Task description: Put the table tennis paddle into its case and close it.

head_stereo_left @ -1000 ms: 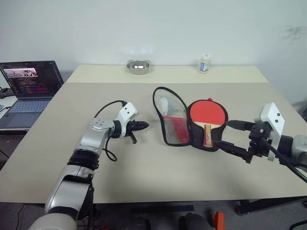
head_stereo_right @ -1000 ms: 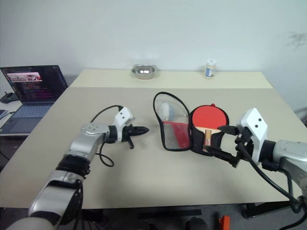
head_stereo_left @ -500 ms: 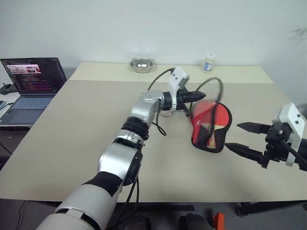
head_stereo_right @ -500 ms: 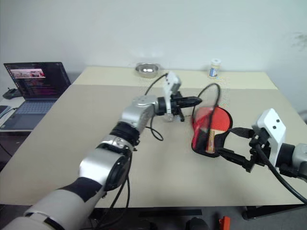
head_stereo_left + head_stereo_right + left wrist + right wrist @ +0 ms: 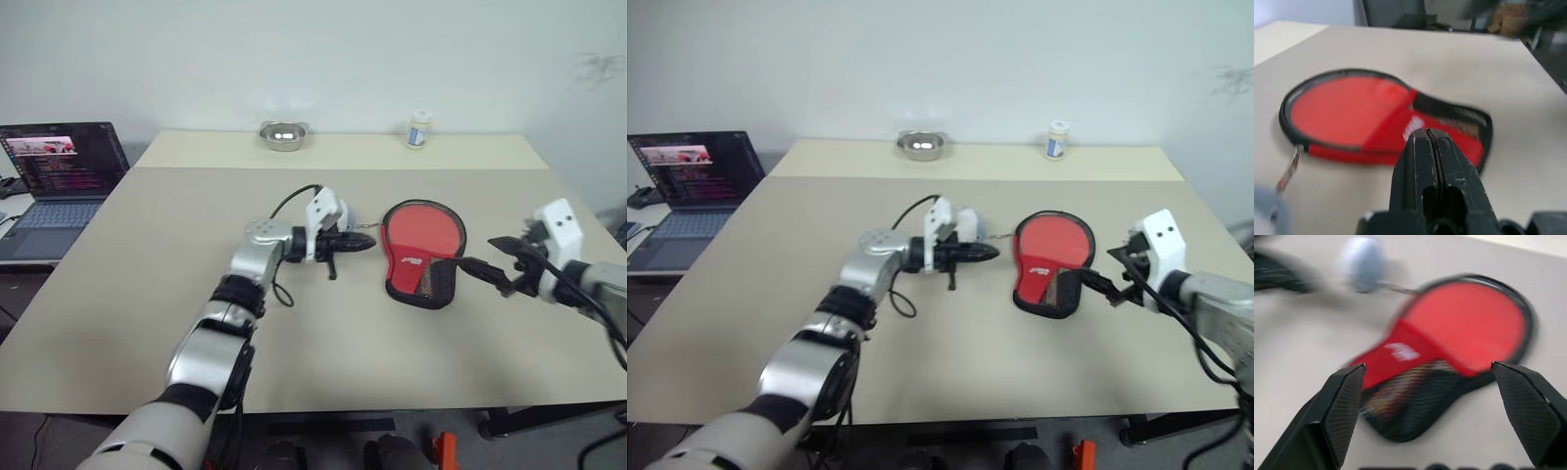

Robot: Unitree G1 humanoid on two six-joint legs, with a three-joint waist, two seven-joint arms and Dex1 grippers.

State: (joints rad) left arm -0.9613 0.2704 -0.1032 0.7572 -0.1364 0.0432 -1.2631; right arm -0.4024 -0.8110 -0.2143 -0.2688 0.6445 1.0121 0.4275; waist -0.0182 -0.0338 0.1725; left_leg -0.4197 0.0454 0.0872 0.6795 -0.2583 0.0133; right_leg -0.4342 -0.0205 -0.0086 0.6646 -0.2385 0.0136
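The case (image 5: 423, 240) lies folded shut on the table (image 5: 118, 294), red side with white logo up and black mesh at its near end. The table tennis paddle is inside it, its red face showing through the clear window; something light brown shows faintly through the mesh (image 5: 1400, 396). A thin cord (image 5: 1288, 169) runs from the case's zipper edge to a small pale tag (image 5: 1361, 262). My left gripper (image 5: 369, 243) is shut and holds nothing, pointing at the case's left edge from a short gap. My right gripper (image 5: 487, 257) stands open just right of the mesh end, with the case (image 5: 1464, 323) ahead of its fingers.
A metal bowl (image 5: 283, 135) and a small white bottle (image 5: 418, 129) stand at the table's far edge. An open laptop (image 5: 59, 162) sits on a lower surface to the left.
The case's open flap has been folded over the paddle, whose red face still shows through the clear window. My left gripper swung right with the flap, then drew back a little. My right gripper moved toward the mesh end.
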